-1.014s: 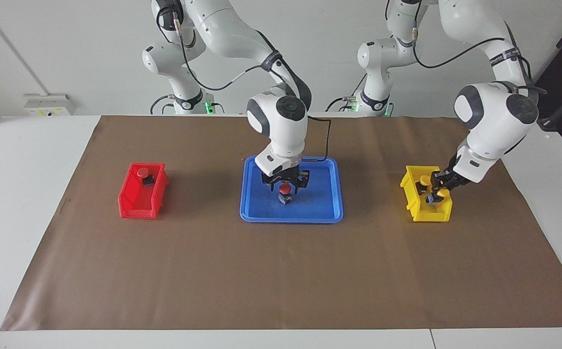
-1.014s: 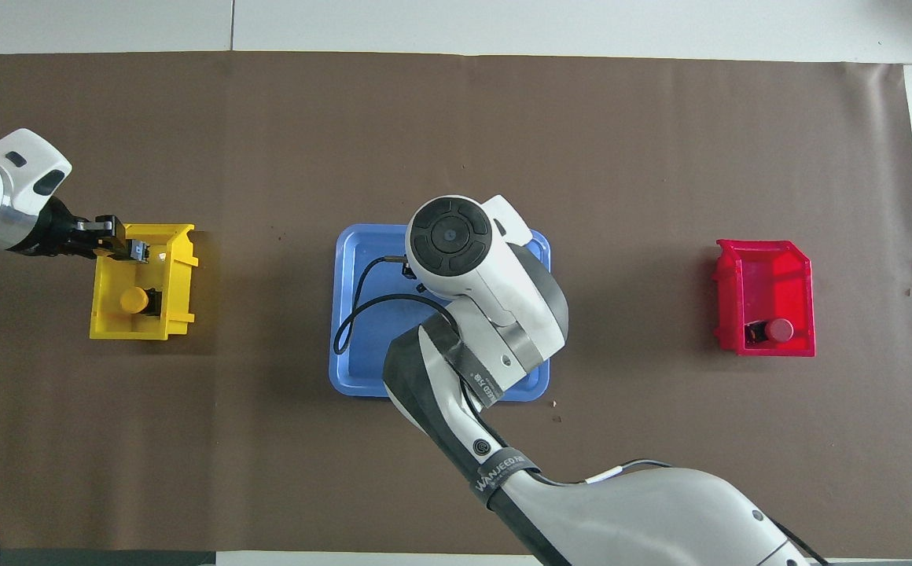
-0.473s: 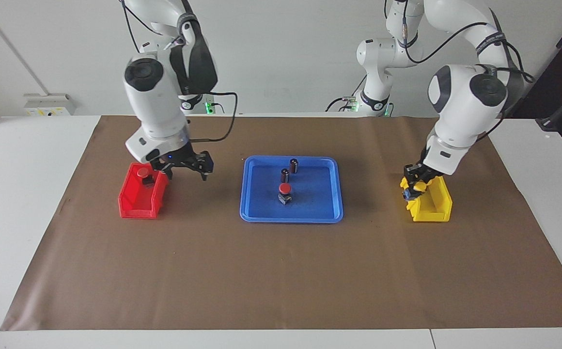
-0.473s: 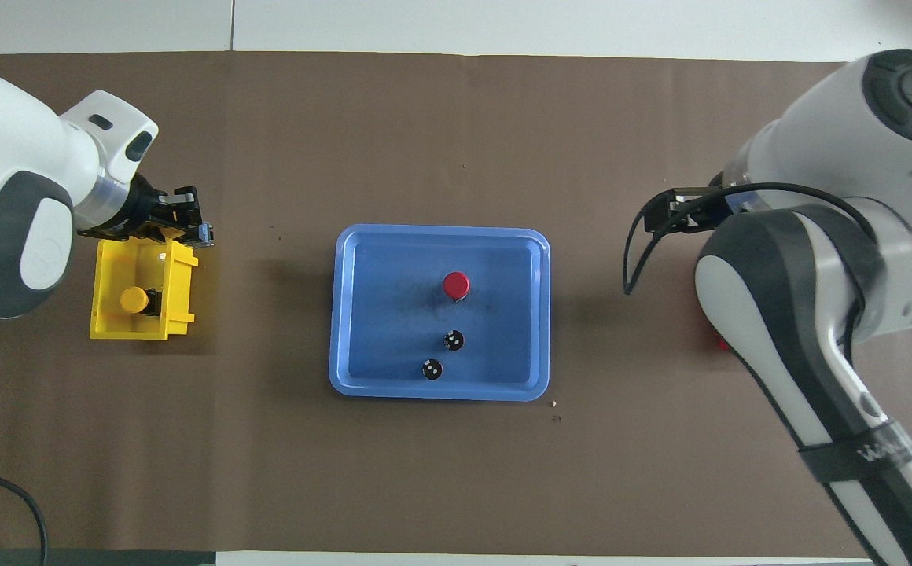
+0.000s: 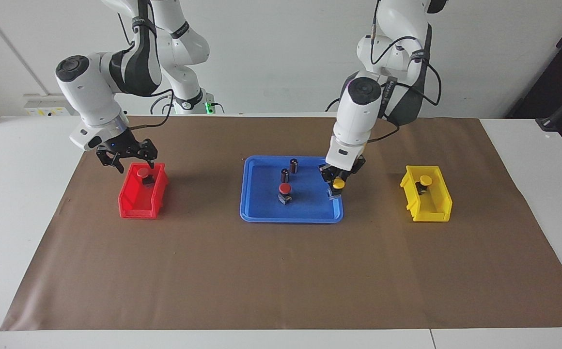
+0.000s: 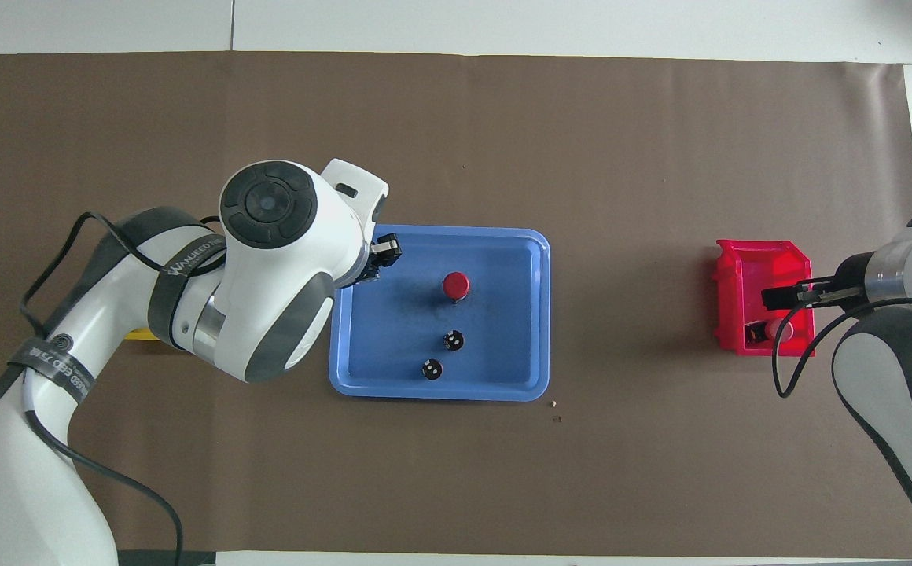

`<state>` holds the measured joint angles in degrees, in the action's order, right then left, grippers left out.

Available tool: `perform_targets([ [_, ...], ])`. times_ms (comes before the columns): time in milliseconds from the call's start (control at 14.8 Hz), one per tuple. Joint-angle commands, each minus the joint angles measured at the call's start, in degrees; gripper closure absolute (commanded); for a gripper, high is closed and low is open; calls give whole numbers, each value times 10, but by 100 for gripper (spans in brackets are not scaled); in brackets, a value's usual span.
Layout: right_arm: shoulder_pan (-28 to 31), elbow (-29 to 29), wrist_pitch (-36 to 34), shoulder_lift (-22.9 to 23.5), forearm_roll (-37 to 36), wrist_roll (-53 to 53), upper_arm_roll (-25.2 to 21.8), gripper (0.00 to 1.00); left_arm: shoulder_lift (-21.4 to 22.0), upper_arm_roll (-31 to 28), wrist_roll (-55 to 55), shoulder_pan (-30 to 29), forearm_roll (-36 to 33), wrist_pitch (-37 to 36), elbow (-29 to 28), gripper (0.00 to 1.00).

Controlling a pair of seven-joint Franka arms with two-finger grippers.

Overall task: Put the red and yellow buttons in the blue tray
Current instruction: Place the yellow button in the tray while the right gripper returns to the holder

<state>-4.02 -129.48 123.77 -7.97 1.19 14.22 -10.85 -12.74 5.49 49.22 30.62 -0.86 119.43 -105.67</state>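
The blue tray (image 5: 261, 214) (image 6: 536, 314) lies mid-table with one red button (image 5: 285, 188) (image 6: 456, 284) standing in it. My left gripper (image 5: 335, 181) (image 6: 380, 257) is shut on a yellow button (image 5: 339, 184), low over the tray's rim at the left arm's end. The overhead view hides this button under the arm. Another yellow button (image 5: 425, 181) sits in the yellow bin (image 5: 436, 211). A second red button (image 5: 142, 172) (image 6: 780, 328) rests in the red bin (image 5: 133, 203) (image 6: 739, 271). My right gripper (image 5: 134, 163) (image 6: 785, 296) hangs open just above it.
Two dark cylinders with silver tops (image 5: 293, 165) (image 5: 285, 175) (image 6: 453, 340) (image 6: 431, 369) stand in the tray, nearer to the robots than the red button. A brown mat (image 5: 281, 271) covers the table. Only a sliver of the yellow bin (image 6: 137, 335) shows under the left arm in the overhead view.
The right gripper let go of the red button in the tray and moved over the red bin. The left gripper lifted a yellow button out of the yellow bin and carried it to the tray.
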Motion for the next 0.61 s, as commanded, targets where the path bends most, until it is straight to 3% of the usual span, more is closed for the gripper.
perform_targets([
  [0,20,-36,35,-13,4,17,10,22,-26,-10,37,27,-12,41,-5,98],
  [203,23,-60,72,1,4,20,10,25,-54,-11,56,48,-13,63,-4,94],
  [271,24,-72,82,-3,4,22,10,25,-55,-11,54,48,-13,62,-4,83],
  [406,24,-87,89,-6,4,23,10,26,-55,-12,54,46,-15,50,-2,43],
  [541,27,-89,99,1,4,22,10,28,-43,-12,48,41,-16,0,21,42],
])
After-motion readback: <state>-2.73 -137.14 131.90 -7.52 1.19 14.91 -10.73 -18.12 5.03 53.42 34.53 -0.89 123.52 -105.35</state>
